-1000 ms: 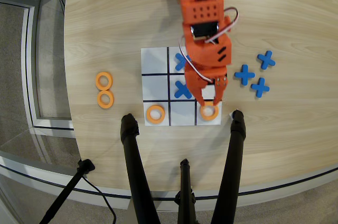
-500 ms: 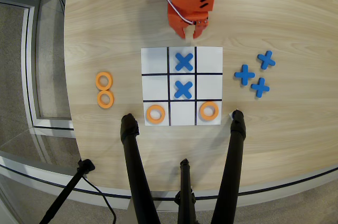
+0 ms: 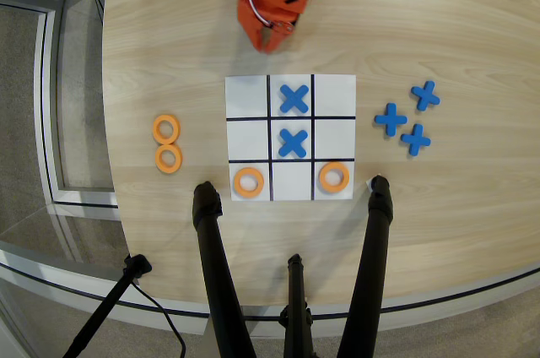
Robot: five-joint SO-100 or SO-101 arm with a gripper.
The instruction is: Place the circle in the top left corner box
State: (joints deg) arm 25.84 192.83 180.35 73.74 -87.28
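Note:
The white 3x3 sheet (image 3: 335,96) lies in the middle of the wooden table. Its top left corner box (image 3: 246,96), as the overhead view shows it, is bare. Two loose orange rings (image 3: 166,129) (image 3: 169,158) lie left of the sheet. Two more rings sit in the bottom left cell (image 3: 248,182) and the bottom right cell (image 3: 334,176). Blue crosses sit in the top middle cell (image 3: 294,99) and the centre cell (image 3: 293,143). My orange gripper (image 3: 270,40) is reaching down over the table, just short of the sheet's top edge, shut and holding nothing.
Three spare blue crosses (image 3: 425,95) (image 3: 390,119) (image 3: 415,138) lie right of the sheet. Black tripod legs (image 3: 211,248) (image 3: 375,240) stand at the sheet's near corners. The table's left edge curves beside a glass floor panel (image 3: 51,122).

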